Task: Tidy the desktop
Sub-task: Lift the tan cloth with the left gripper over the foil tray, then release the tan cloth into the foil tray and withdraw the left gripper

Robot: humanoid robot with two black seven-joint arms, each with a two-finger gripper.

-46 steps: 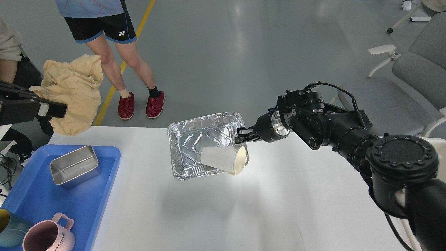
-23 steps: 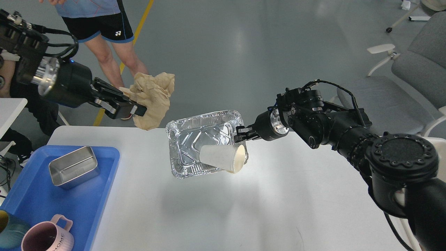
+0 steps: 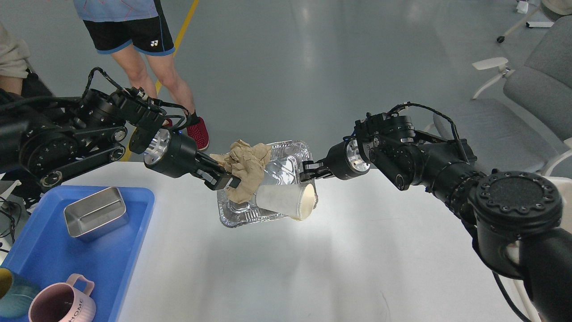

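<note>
The white desktop (image 3: 313,268) fills the lower part of the head view. Above its far middle hangs a crinkled foil tray (image 3: 286,165), tilted towards me, with my right gripper (image 3: 308,172) shut on its right rim. A white paper cup (image 3: 286,201) lies on its side inside the tray, mouth to the right. My left gripper (image 3: 230,181) is shut on a crumpled tan paper wad (image 3: 246,167), which hangs over the tray's left half and touches the cup.
A blue plastic tray (image 3: 134,232) sits at the desktop's left edge, holding a steel box (image 3: 94,212), a pink mug (image 3: 62,302) and a teal cup (image 3: 13,297). A person's legs (image 3: 147,67) stand beyond the far edge. Grey chairs (image 3: 527,98) are at right.
My left arm swung right and down, carrying the tan paper from the far left to over the foil tray. The right gripper and the tray barely moved.
</note>
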